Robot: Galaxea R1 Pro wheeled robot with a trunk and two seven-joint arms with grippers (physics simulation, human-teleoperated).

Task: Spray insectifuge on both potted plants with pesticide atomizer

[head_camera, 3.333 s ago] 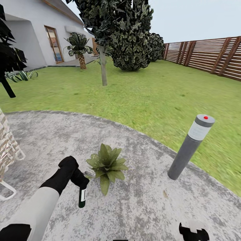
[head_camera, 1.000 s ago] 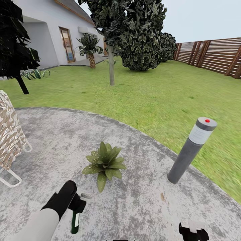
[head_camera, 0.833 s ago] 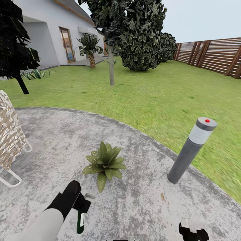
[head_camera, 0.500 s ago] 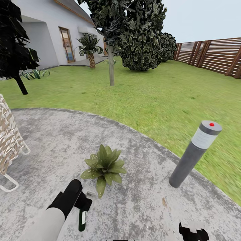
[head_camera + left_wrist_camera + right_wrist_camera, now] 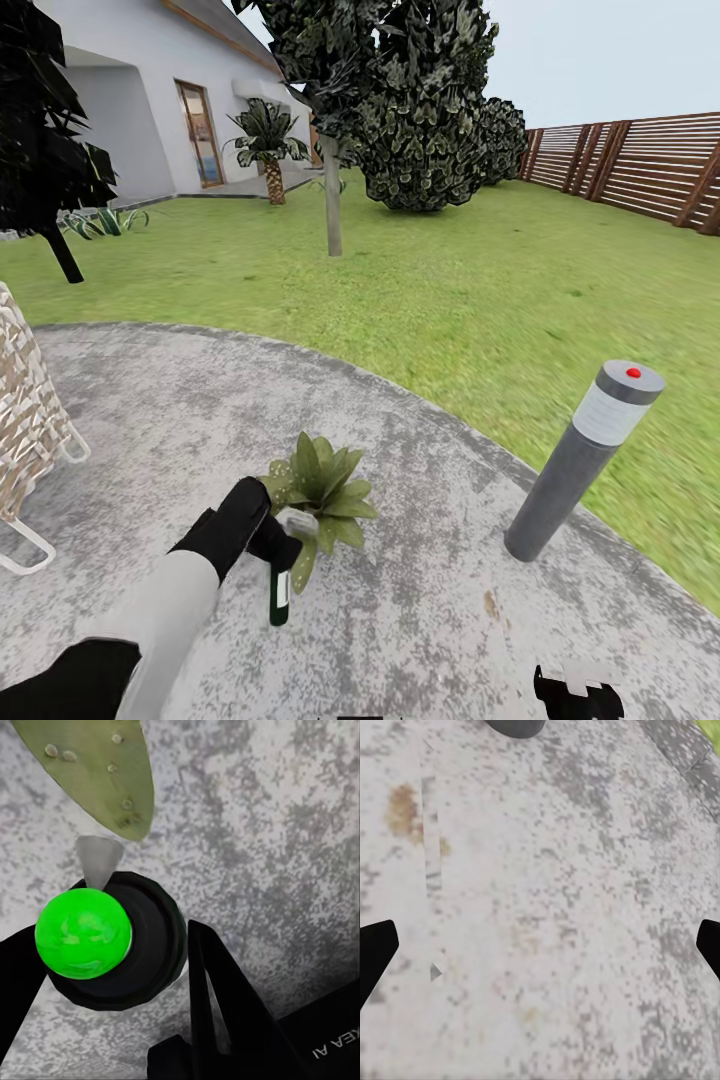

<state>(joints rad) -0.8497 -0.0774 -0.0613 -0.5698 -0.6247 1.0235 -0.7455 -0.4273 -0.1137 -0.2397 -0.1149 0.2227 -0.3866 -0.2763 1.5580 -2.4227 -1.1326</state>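
One potted plant (image 5: pixel 322 488), a low rosette of broad green leaves, sits on the grey paving (image 5: pixel 420 600); the other is out of view. My left gripper (image 5: pixel 272 548) is shut on the pesticide atomizer (image 5: pixel 280 596), whose dark-green body hangs down just beside the plant's near-left leaves. A pale cone (image 5: pixel 299 521) stands at its nozzle, touching the leaves. In the left wrist view the black spray head (image 5: pixel 154 945) carries a bright green ball, gripped between black fingers (image 5: pixel 217 1005), with a droplet-speckled leaf (image 5: pixel 97 772) close ahead. My right gripper (image 5: pixel 540 949) is open over bare paving.
A grey bollard lamp (image 5: pixel 578 462) with a red dot stands at the paving's right edge, its base (image 5: pixel 514 726) near my right gripper. A woven chair (image 5: pixel 25 430) is at the left. Lawn, trees, a house and a slatted wooden fence (image 5: pixel 640 165) lie beyond.
My left arm has pushed forward with the atomizer, from short of the plant to right against its near leaves. A pale cone now shows at the nozzle. The view shifted slightly.
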